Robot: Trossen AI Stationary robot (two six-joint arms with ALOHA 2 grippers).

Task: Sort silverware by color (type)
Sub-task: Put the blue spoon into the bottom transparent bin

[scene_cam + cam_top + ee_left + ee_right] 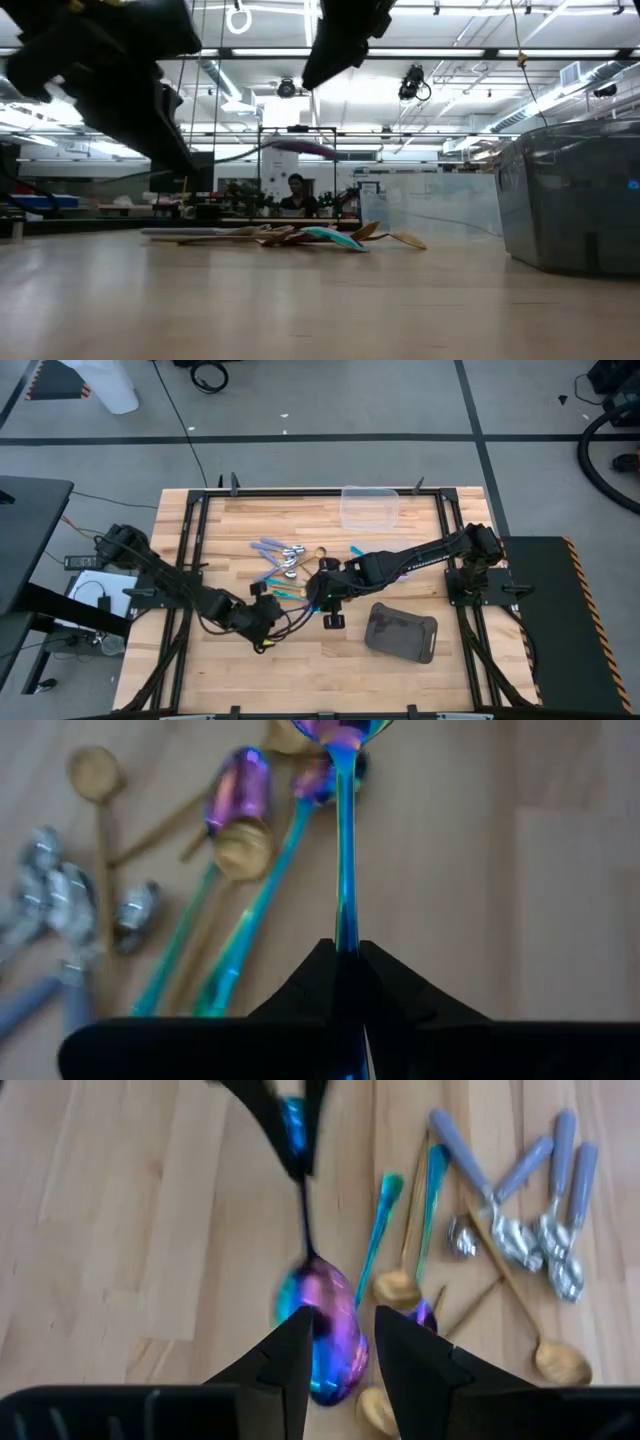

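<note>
Iridescent spoon (345, 830): clenched by its handle in the left pincer (345, 955), bowl pointing away, lifted off the desk (560, 870).
High view: both pincers meet just beside the silverware pile (285, 565); left pincer (265, 610), right pincer (325, 600).
Low view: pile lies flat (300, 236); one spoon (300, 147) held above it.
Right wrist view: right pincer (340, 1342) released, fingers above the spoon's bowl (325, 1325).
Step, judged: handover or carry-off of one rainbow piece.
Next: the right pincer closes on the spoon.
</note>
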